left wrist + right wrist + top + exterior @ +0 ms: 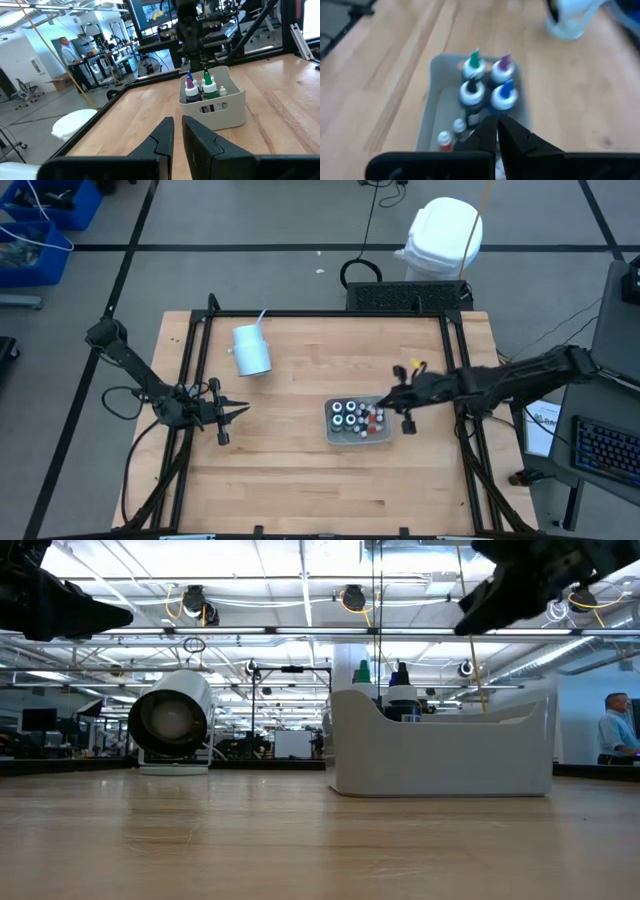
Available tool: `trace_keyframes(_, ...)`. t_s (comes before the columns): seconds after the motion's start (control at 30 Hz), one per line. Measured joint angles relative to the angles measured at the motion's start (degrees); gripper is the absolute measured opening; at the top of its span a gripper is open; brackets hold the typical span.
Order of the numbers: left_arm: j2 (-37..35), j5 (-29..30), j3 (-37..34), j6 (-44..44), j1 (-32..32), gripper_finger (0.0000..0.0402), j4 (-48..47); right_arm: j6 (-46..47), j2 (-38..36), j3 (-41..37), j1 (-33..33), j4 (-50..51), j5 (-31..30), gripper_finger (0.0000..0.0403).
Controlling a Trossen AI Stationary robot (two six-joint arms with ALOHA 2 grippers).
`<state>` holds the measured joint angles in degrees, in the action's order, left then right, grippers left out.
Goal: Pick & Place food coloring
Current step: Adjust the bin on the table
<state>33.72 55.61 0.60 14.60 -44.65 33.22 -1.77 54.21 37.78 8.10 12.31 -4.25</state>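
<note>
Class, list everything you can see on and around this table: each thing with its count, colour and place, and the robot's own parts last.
Larger food coloring bottles: four, dark with green, purple, black and blue tips, in the tray.
Small bottles: several, white-capped, some red-orange, same tray.
Tray: one, pale, table's middle-right.
Lamp: one, white, standing on its base, upper left.
Table: one, light wood.
Person: one, in the room behind.
Left gripper: slightly open, empty, left edge.
Right gripper: shut, over the tray.

The tray's (440, 755) wall hid most food coloring (400, 700) bottles in the low view. The right hand's (497, 131) fingers covered some small bottles, blurred in its wrist view.
</note>
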Motion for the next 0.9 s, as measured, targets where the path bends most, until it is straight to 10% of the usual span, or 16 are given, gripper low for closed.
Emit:
trace_keyframes(0.37, 0.01, -2.72, 0.0, -5.66, 0.02, 0.0043, -2.13, 0.89, -14.22, -3.02, -9.39, 10.33, -0.66, 0.0001)
trace_keyframes(0.9, 13.28, -20.37, 0.0, -9.91, 11.99, 0.0003, 4.83, 0.73, -22.62, -20.41, -10.93, -2.77, 2.9, 0.0)
